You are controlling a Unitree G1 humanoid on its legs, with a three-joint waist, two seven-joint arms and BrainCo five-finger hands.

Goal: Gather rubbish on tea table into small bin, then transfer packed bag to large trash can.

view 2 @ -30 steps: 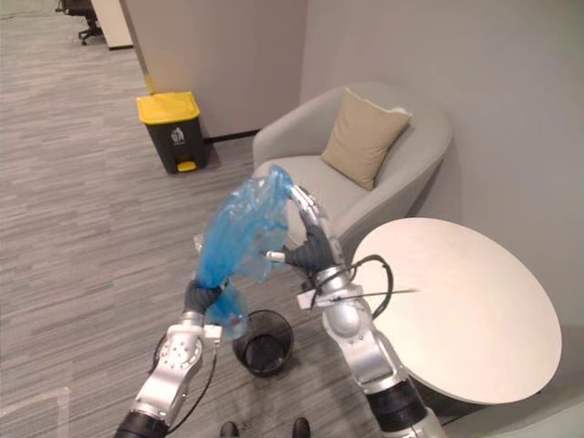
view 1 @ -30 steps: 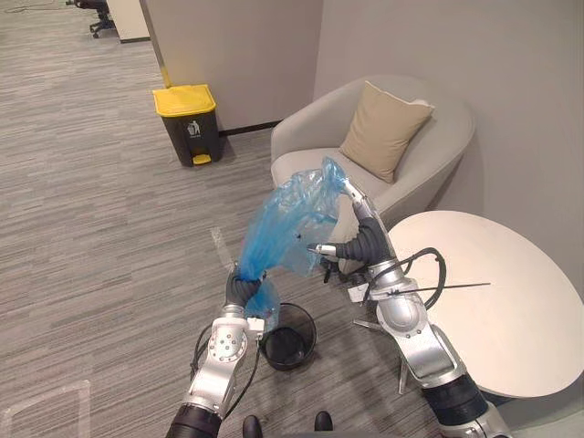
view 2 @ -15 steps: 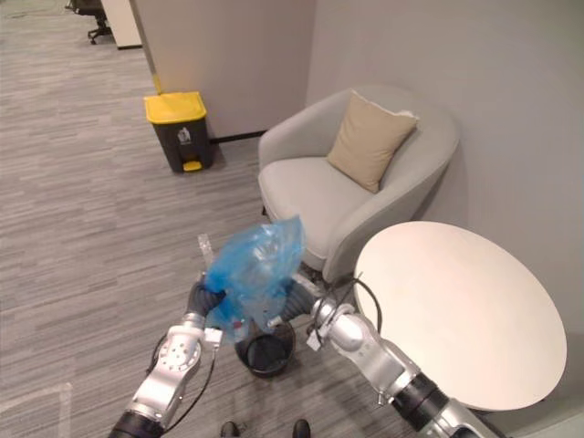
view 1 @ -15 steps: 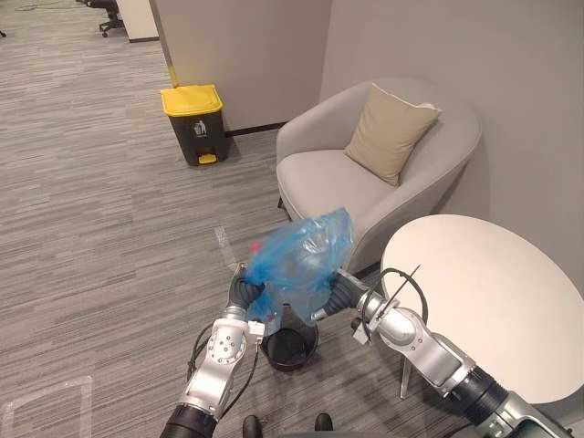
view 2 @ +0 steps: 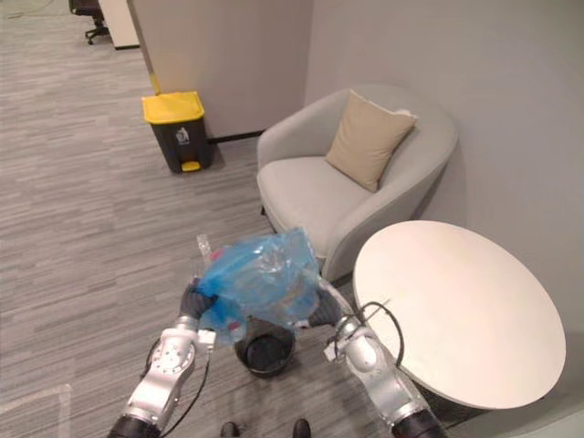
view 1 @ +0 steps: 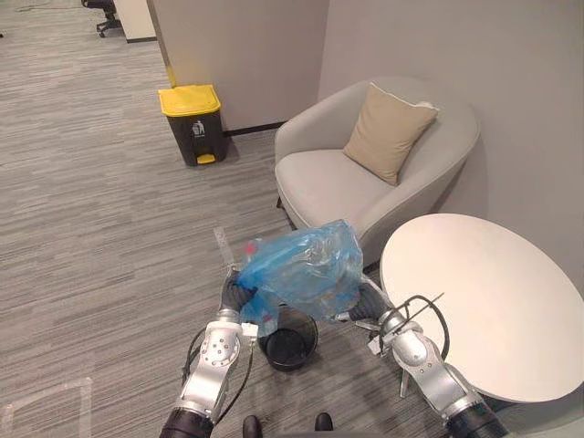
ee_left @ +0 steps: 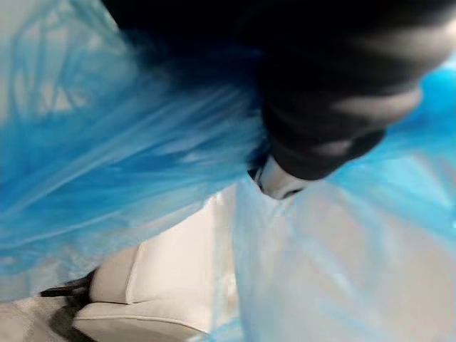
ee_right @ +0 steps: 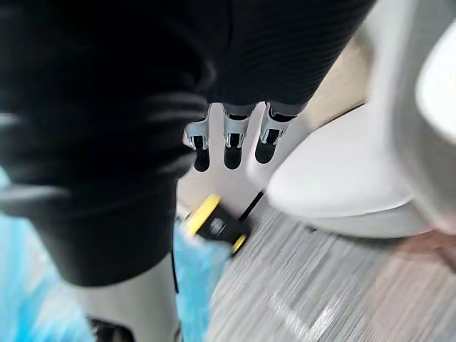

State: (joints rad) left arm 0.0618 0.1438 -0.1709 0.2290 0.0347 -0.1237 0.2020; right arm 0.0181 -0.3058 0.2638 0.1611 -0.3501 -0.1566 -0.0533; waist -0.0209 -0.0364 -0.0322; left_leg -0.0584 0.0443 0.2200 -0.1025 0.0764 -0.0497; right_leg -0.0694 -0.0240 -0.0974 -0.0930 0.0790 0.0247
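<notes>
Blue rubbish bag (view 1: 301, 272), crumpled, lower centre of frame, above small black bin (view 1: 288, 345) on the floor. Left robot hand (view 1: 235, 294) at the bag's left edge; it is gripping the bag. Right robot hand (view 1: 368, 298) at the bag's right, fingers (ee_right: 232, 146) extended, clasping nothing. Yellow-lidded trash can (view 1: 191, 123), upper left. Round white surface (view 1: 493, 301), lower right.

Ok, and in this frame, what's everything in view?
plastic bag: one, blue, held up over the small bin
small bin: one, black, on the floor under the bag
large trash can: one, dark with yellow lid, by the far wall
armchair: one, light grey, in the corner
cushion: one, tan, on the armchair
tea table: one, white, round, robot's right
office chair: one, dark, far off, partly seen
left robot hand: at the bag's left end
right robot hand: at the bag's right side, fingers straight
</notes>
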